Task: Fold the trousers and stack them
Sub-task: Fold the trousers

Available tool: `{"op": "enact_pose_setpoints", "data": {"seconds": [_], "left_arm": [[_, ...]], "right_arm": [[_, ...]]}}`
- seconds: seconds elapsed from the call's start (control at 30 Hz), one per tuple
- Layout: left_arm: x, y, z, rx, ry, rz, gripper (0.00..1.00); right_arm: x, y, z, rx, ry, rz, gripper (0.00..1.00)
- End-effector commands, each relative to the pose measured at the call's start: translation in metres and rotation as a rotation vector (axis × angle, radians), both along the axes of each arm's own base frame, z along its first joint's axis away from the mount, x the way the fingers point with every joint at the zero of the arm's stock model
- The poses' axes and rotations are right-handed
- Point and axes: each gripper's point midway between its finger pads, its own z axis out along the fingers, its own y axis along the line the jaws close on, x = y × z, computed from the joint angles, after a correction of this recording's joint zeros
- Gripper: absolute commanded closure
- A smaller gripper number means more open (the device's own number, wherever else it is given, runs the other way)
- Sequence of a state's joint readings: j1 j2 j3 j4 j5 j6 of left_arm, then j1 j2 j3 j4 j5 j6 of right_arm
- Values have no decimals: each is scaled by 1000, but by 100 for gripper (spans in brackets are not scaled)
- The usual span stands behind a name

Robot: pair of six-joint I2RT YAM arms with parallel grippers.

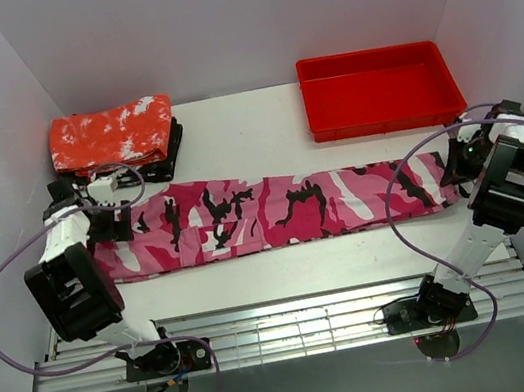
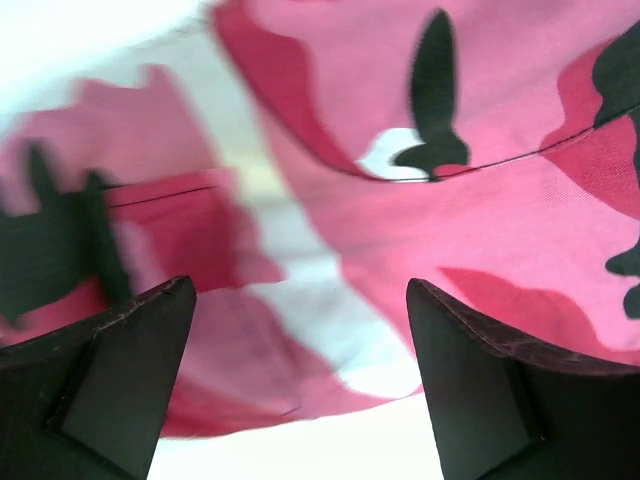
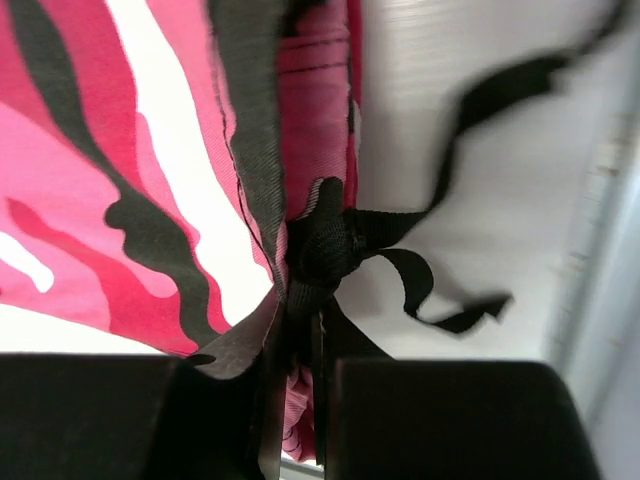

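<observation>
The pink camouflage trousers (image 1: 275, 212) lie stretched out flat across the table from left to right. Over their left end hovers my left gripper (image 1: 116, 220). In the left wrist view it (image 2: 300, 290) stands open, both dark fingers (image 2: 120, 380) wide apart above the cloth (image 2: 480, 200) near its edge. My right gripper (image 1: 455, 167) is at the right end. In the right wrist view it (image 3: 315, 335) is shut on the trousers' edge (image 3: 310, 150), pinching the black band just below the knotted black drawstring (image 3: 400, 270).
A red tray (image 1: 385, 118) sits at the back right. A folded red cloth with white speckles (image 1: 112, 133) rests on a folded black cloth at the back left. White walls close in both sides. A metal rail (image 1: 295, 327) runs along the near edge.
</observation>
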State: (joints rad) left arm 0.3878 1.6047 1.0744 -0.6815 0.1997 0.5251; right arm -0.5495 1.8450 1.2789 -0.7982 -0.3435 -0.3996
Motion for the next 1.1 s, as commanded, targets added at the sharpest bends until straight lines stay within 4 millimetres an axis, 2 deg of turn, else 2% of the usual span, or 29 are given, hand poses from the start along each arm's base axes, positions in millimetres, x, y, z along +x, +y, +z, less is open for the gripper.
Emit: {"op": "enact_pose_setpoints", "data": {"seconds": [0.0,0.1,0.13,0.2,0.27,0.33,0.37,0.4,0.47,0.5,0.57,0.6,0.67,0.7,0.77,0.8,0.83,0.9,0.93,1.0,1.07], "left_arm": [[14,-15,60,-46,-176,-21,2],[13,-22,76,-74,-208,-30,2],[12,-24,82,-73,-226,-29,2],[7,-26,81,-79,-217,-27,2],[0,-26,71,-95,-185,-18,2],[-6,-31,60,-129,-150,-21,2],[-10,-32,49,-150,-117,-13,2],[-12,-33,44,-164,-104,-9,4],[-15,-33,29,-188,-67,16,8],[-17,-33,23,-195,-53,23,9],[-19,-33,12,-216,-26,43,10],[-21,-34,6,-224,-18,47,10],[-23,-35,0,-234,-9,59,10],[-21,-34,-1,-228,-21,62,10],[-25,-37,-7,-236,-13,72,10],[-24,-38,-7,-240,-19,71,9],[-26,-40,-9,-252,-15,69,7],[-28,-44,-10,-271,-12,70,2],[-28,-45,-10,-273,-15,71,2],[-29,-46,-10,-279,-16,78,2],[-30,-49,-11,-294,-14,71,2]], "right_arm": [[-1,-51,54,-129,-100,-26,92],[-1,-63,74,-153,-142,-11,92],[-2,-59,77,-136,-145,-2,92],[2,-51,93,-117,-194,16,92],[5,-28,105,-34,-225,25,92],[12,10,110,58,-249,77,92],[15,25,118,75,-277,98,92],[17,54,117,121,-266,134,92],[26,88,131,150,-324,198,92],[28,121,135,187,-321,245,92],[32,153,146,225,-362,303,92],[32,181,148,252,-362,364,92],[29,213,152,326,-355,386,92],[32,240,155,348,-381,451,92],[27,272,150,396,-351,481,92],[19,298,148,422,-337,539,92],[23,313,145,444,-357,566,92],[7,347,135,504,-306,595,92],[11,359,132,511,-332,614,92],[-3,386,122,532,-298,657,92],[-6,404,113,540,-285,686,92]]}}
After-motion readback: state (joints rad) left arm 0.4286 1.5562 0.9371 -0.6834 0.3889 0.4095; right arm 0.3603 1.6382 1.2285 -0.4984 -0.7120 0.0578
